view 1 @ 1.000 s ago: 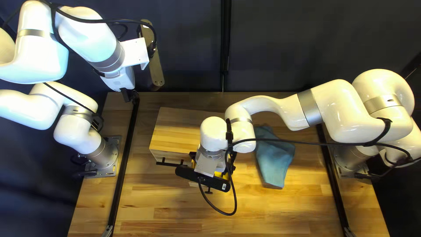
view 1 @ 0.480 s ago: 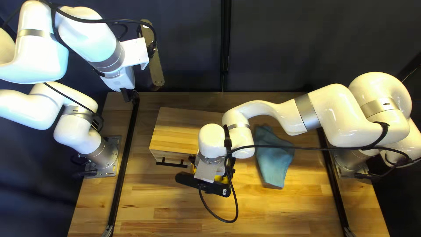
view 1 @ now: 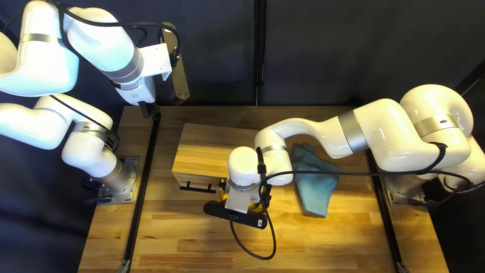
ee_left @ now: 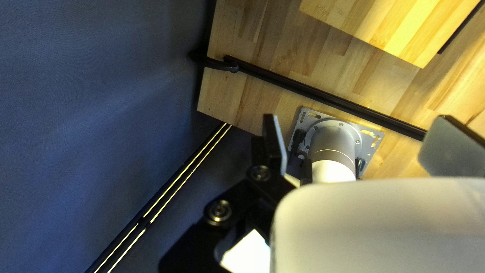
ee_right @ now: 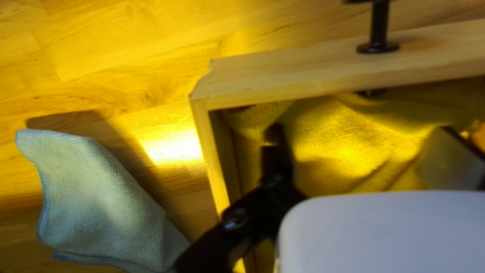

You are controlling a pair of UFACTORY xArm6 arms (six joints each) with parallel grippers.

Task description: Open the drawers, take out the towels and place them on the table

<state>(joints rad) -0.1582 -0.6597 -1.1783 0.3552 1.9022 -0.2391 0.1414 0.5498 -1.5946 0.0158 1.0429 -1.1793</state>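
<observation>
Right gripper (ee_right: 360, 142) just sank into drawer (ee_right: 303, 72); fingers (ee_right: 273, 151) seemingly spread astride yellow towel (ee_right: 333, 125) (blue towel (ee_right: 94, 204) beside drawer, out). Grasp next.

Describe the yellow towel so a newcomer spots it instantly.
Find the wooden drawer box in the middle of the table. Its pulled-out drawer, on the near side, holds the yellow towel, bunched inside. Its neighbour, the blue towel, lies out on the bare wood instead.

Robot lab bench. White left arm (view 1: 102, 45) and right arm (view 1: 382, 129) stood bolted to wooden table (view 1: 189, 242) through metal plates (view 1: 130, 162). Dark curtain (view 1: 341, 49) closed off far side. Black rails (view 1: 146, 167) ran along table edges. Cables (view 1: 360, 174) looped off both arms.
</observation>
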